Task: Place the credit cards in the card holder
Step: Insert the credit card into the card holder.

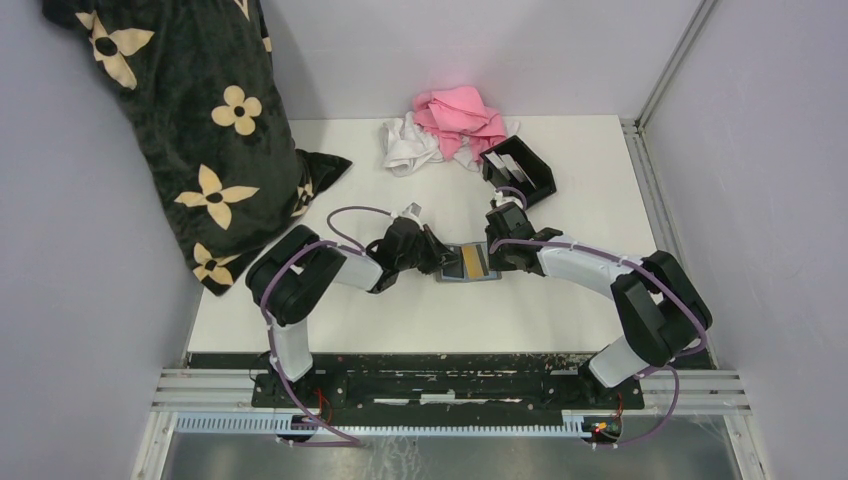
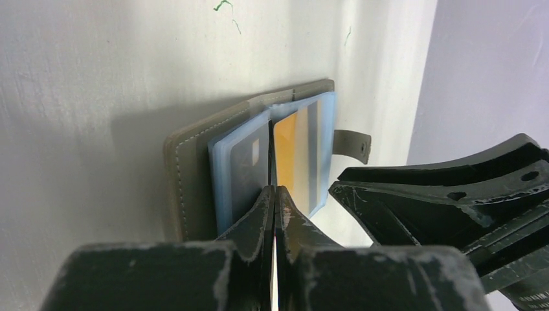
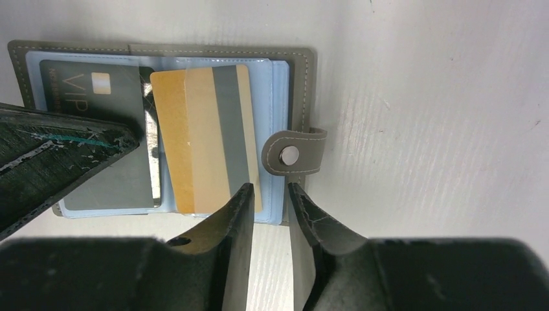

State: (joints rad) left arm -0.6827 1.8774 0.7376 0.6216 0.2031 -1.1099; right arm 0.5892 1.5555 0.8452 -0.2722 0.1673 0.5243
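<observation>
A grey folding wallet point(image 1: 467, 262) lies open at the table's middle, between my two grippers. In the right wrist view a tan card point(image 3: 207, 136) sticks out askew from its blue sleeves, beside a dark grey card point(image 3: 97, 129). My left gripper point(image 2: 275, 191) is shut, its tips resting on the wallet's fold point(image 2: 272, 129), with nothing visibly held. My right gripper point(image 3: 268, 194) is slightly open at the wallet's edge, just below the snap tab point(image 3: 291, 154). The black card holder point(image 1: 520, 172) stands at the back right with white cards point(image 1: 507, 165) in it.
A pink cloth point(image 1: 460, 115) and a white cloth point(image 1: 408, 145) lie at the back. A black flowered fabric bag point(image 1: 190, 120) fills the back left. The right gripper's body point(image 2: 453, 194) sits close beside the left one.
</observation>
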